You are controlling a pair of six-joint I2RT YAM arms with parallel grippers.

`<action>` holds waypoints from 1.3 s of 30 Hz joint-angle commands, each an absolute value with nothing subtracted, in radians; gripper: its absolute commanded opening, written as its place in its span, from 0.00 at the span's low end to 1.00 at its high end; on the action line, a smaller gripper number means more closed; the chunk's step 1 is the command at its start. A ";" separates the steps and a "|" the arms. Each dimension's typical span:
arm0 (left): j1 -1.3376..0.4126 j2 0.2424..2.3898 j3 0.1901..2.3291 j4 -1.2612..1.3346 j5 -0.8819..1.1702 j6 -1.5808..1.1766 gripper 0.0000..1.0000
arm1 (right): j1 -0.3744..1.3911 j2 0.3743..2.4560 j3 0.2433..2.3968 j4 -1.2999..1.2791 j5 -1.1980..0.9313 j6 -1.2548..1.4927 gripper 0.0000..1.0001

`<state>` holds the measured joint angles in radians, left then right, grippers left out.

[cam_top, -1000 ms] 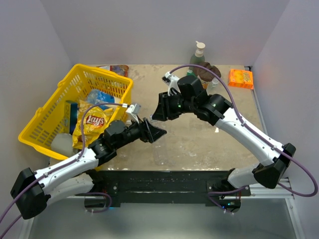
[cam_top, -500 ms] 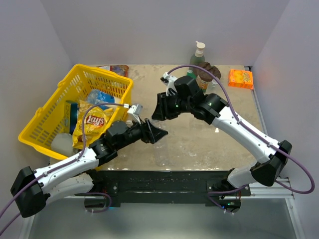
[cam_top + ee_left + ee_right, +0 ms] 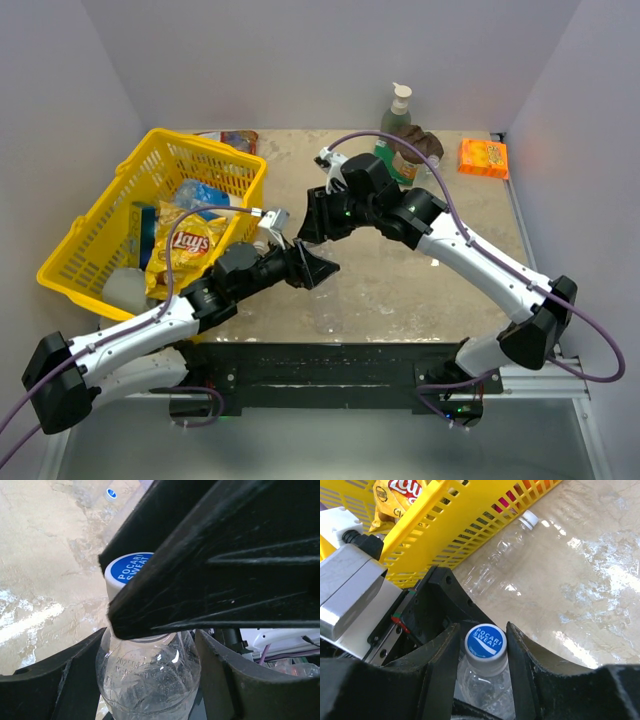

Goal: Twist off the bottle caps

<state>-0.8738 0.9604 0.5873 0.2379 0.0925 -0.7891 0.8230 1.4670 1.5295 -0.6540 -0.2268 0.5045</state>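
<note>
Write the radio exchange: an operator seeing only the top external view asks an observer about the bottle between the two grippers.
Operator: Is the left gripper holding it?
Observer: Yes, it is closed on the body of the small clear ribbed plastic bottle.
Operator: And the right gripper?
Observer: Its fingers flank the round blue-and-white plastic screw cap, seated on the neck; whether they pinch it is unclear.

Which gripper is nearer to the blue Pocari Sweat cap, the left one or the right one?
Right. The right gripper has its fingers closely on both sides of the cap; the left gripper sits lower, clasping the bottle below it.
</note>
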 commanded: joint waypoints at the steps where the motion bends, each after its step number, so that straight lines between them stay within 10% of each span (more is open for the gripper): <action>1: -0.882 0.960 0.637 0.278 0.083 -0.765 0.18 | 0.842 1.471 1.557 -0.617 -0.249 0.502 0.46; 17: -0.884 0.917 0.571 0.382 0.136 -0.756 0.18 | 0.844 1.485 1.578 -0.597 -0.359 0.417 0.16; 39: -0.881 0.873 0.474 0.618 0.293 -0.749 0.17 | 0.614 1.422 1.581 -0.534 -0.989 0.304 0.09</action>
<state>-0.8783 0.8829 0.4816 0.5461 0.2531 -0.7662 0.6491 1.4754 1.5536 -0.6064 -0.8673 0.2935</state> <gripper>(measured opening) 0.704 0.368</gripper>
